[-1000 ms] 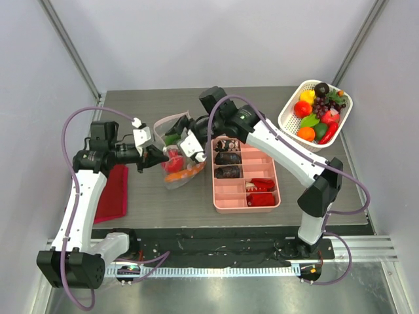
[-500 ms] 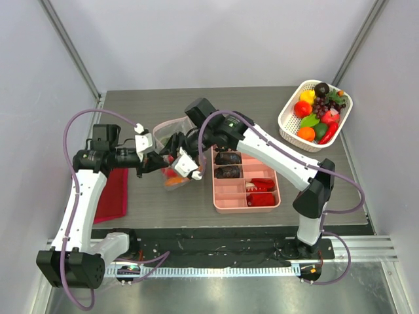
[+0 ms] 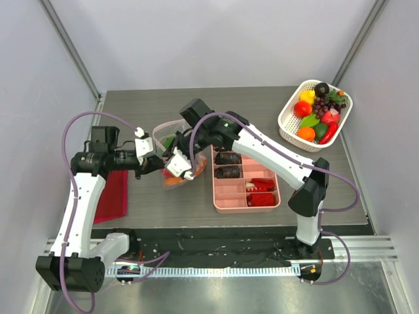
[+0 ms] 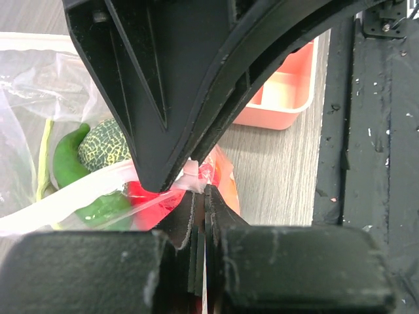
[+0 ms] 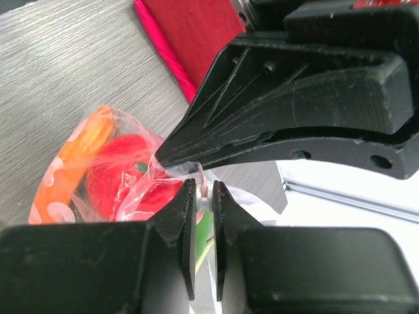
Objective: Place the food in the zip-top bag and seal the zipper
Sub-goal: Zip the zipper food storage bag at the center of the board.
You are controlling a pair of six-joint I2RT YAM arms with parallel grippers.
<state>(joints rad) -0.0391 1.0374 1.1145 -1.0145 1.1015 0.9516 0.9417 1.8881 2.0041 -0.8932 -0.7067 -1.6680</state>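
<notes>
Beside the pink tray (image 3: 230, 191), left gripper (image 4: 200, 196) and right gripper (image 5: 204, 190) pinch tight on the zipper (image 4: 72, 199), seemingly bracing it for sealing.

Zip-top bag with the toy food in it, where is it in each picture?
Top external: the zip-top bag is mid-table, just left of the pink tray.
Left wrist: it fills the left side.
Right wrist: it is at the lower left.
Shared landmark: the orange piece inside it.

Grey wood-grain table (image 3: 262, 98); plain pale walls (image 3: 216, 39); metal rail (image 3: 366, 245) at near edge.
</notes>
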